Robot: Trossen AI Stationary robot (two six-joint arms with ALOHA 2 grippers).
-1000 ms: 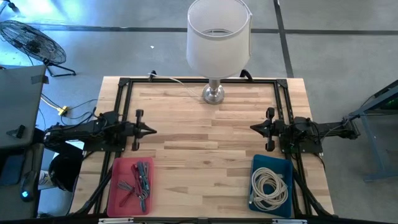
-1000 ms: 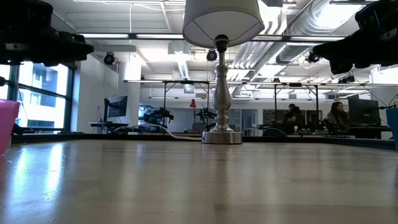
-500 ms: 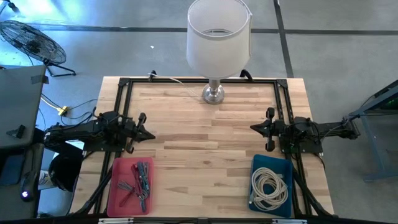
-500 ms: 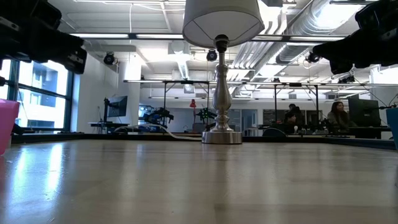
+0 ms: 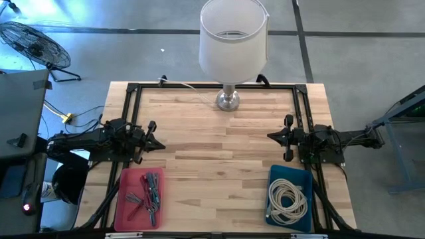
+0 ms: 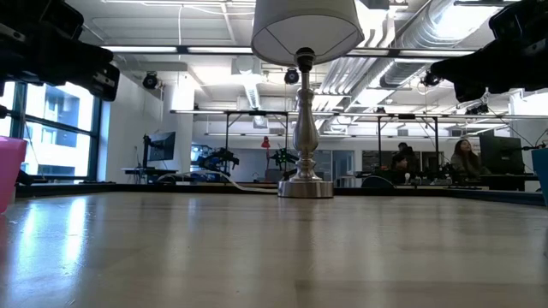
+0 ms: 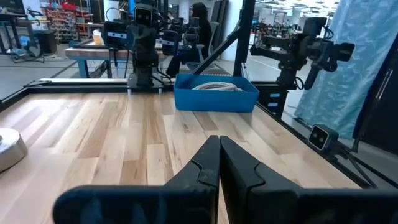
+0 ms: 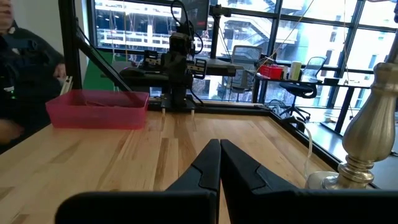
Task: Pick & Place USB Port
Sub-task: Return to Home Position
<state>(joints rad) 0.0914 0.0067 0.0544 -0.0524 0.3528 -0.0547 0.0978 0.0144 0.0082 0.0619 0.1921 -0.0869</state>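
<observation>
A red tray sits at the table's near left and holds several grey USB pieces. A blue tray at the near right holds a coiled white cable. My left gripper hovers shut above the table's left side, just beyond the red tray, pointing right; its fingers meet in the left wrist view. My right gripper hovers shut over the right side, beyond the blue tray, pointing left, its fingers together in the right wrist view. Neither holds anything.
A lamp with a white shade stands on its metal base at the middle of the far edge, its cord trailing left. A black frame rail runs round the table. Bare wood lies between the two grippers. People sit in the room behind.
My left gripper has rolled about its own axis, so its cross-bar now sits slanted instead of square across the arm, and its tip has dipped slightly toward the near edge. The right arm and both trays have kept still.
</observation>
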